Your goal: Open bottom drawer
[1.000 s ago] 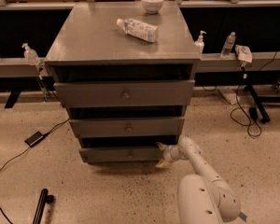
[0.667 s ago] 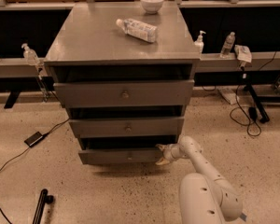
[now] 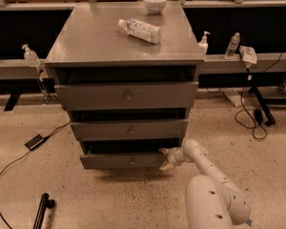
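Nearest, white arm [image 3: 214, 202] comes up from bottom right, reaching left; gripper [image 3: 165, 159] sits at the right end of the bottom drawer [image 3: 119, 161], fingertips [image 3: 162, 151] spread apart, one above and one below the front panel edge, holding nothing clear of it. Drawer is lowest in the grey cabinet [image 3: 86, 37], just left of the gripper, front running left-right, small knob [image 3: 132, 162] further left at centre; looks barely out, so pull likely goes straight toward the camera. Behind, on top: bottle [image 3: 139, 30], bowl [image 3: 155, 3]
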`<state>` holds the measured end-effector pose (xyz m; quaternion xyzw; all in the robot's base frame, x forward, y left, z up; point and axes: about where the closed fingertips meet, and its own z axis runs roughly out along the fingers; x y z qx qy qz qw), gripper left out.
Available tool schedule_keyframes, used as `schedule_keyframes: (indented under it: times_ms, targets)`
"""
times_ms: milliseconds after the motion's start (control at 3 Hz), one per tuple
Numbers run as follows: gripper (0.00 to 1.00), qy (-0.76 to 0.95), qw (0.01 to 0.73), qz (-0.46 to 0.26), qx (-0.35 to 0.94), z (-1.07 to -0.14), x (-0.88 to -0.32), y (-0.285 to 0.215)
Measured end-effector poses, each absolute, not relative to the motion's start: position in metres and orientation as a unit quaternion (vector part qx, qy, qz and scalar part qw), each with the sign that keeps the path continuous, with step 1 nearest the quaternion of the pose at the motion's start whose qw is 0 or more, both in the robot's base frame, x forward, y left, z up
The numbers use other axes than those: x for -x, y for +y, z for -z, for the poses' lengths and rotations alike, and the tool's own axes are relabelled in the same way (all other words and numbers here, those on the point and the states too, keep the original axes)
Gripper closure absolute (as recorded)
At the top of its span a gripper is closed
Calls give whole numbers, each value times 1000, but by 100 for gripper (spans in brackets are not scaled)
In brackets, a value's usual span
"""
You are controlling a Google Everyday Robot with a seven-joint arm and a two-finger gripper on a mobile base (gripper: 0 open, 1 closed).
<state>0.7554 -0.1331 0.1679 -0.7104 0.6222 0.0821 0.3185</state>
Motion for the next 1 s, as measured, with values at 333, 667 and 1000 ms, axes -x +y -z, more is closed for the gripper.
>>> schedule_keyframes:
  times_ms: [333,667,1000]
  targets:
    - [44,622,319,-82,710,-168,-755,-133]
    - [45,622,319,-82,710,-168,-755,-133]
    - [45,622,319,-82,710,-168,-755,-133]
